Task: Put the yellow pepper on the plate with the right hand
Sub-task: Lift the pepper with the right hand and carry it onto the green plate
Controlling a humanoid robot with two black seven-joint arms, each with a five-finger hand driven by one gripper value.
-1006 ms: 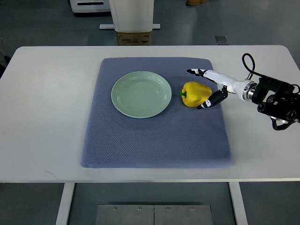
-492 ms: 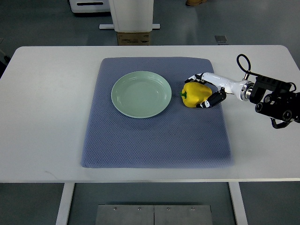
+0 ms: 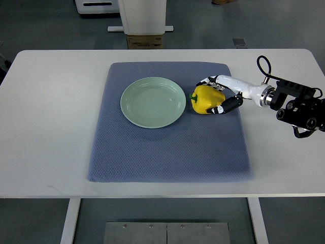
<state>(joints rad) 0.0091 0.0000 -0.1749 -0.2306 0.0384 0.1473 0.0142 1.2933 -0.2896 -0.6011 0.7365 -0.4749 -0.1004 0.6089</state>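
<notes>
Reaching in from the right edge, white robot hand [image 3: 219, 95] wrapped around the glossy yellow bell pepper [image 3: 205, 99]. White upper fingers [image 3: 211, 81] curled over the far side of the pepper, dark thumb tip [image 3: 223, 107] pressed against the near side, so pepper clamped between them. Clenched on it, no question.

Pepper sitting on the blue-grey quilted fabric mat [image 3: 167, 147], just right of the pale green round ceramic plate [image 3: 153, 101]. Green stem pointing left toward the plate rim, very close to it, can't tell whether actually touching. Can't tell either whether the pepper is lifted a hair off the mat or resting on it, too steep an angle for that.

Plate bare, lying in the upper middle of the mat. Mat spread over the middle of the white tabletop [image 3: 51, 127].

Behind the wrist, black forearm block with a looped black cable [image 3: 263, 66] sticking up, hanging over the right part of the tabletop, past the mat's right edge.

Brown cardboard box [image 3: 144, 41] on the floor beyond the far edge of the tabletop.
</notes>
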